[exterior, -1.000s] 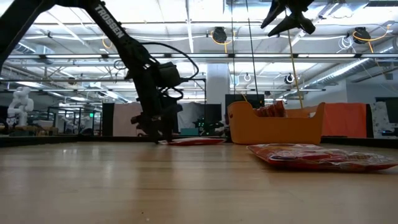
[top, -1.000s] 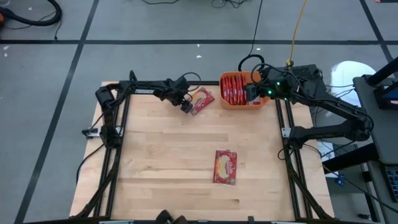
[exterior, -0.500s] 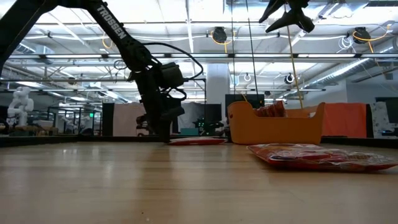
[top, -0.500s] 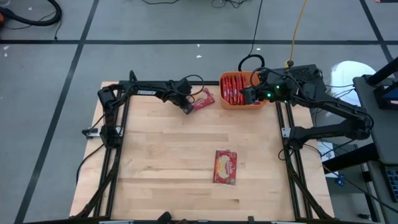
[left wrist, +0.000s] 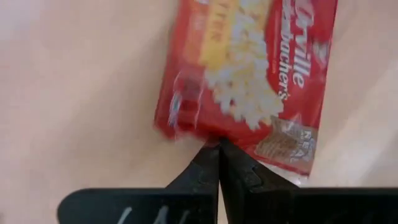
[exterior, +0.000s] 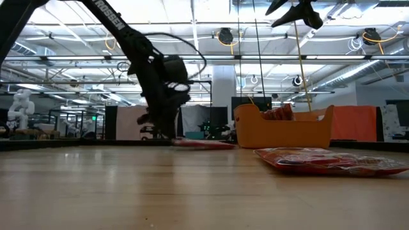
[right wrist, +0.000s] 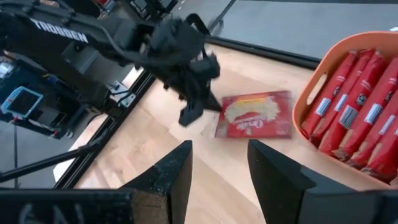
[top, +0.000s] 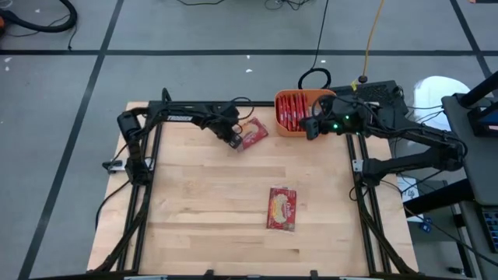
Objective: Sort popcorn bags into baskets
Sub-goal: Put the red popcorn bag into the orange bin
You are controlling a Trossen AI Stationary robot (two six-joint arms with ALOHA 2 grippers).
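Observation:
A red popcorn bag (top: 254, 134) lies flat near the table's far edge, left of the orange basket (top: 320, 131). My left gripper (top: 235, 140) is shut at this bag's left end. Several red bags (right wrist: 357, 106) stand on edge inside the basket. Another popcorn bag (top: 282, 208) lies flat in the middle of the table. My right gripper (right wrist: 217, 168) hangs open and empty high above the basket's near left corner, pointing toward the left arm. My left gripper pinches the bag's short left edge (left wrist: 208, 138) between its two fingertips. The fingers slant down from the table's left. In the low view the bag (exterior: 204, 144) stays low and about level at the table top; whether it is clear of the wood I cannot tell.
Black frame rails (top: 148, 179) run along the table's left and right sides. Bare wood (top: 210, 194) surrounds the middle bag. A yellow cable (exterior: 300, 70) hangs above the basket.
My left gripper has shut on the far bag's left edge and drawn back a little toward the table's near edge. The bag has shifted with it and turned slightly. My right gripper has swung a little from over the basket toward the table's left and near side.

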